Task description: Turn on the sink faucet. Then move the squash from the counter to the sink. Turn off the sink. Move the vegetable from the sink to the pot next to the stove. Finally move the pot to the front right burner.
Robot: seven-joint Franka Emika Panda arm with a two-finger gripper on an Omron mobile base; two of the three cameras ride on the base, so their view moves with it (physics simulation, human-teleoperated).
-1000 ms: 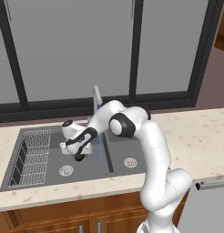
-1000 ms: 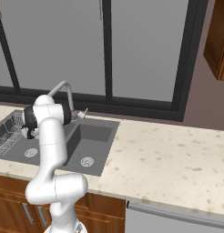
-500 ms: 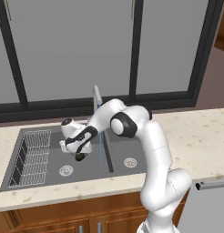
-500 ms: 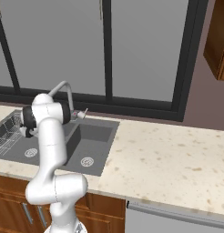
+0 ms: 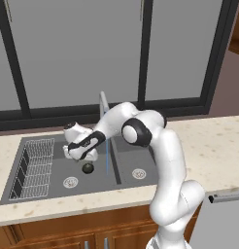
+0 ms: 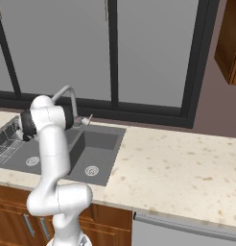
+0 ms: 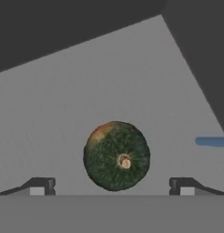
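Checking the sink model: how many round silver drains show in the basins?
2. One drain lies in the left basin near the wire rack; the other drain lies in the right basin. The arm hides part of the sink, so more could be covered.

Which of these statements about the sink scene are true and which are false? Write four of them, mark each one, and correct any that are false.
1. The squash lies on the floor of the sink. True.
2. The end effector is shut on the squash. False: it is open, with the finger tips standing wide apart on either side of the squash and not touching it.
3. A thin stream of water falls from the sink faucet into the basin. True: the left base view shows it beside the divider.
4. The squash rests in the wire rack. False: it lies on the bare basin floor, to the right of the rack, near a drain.
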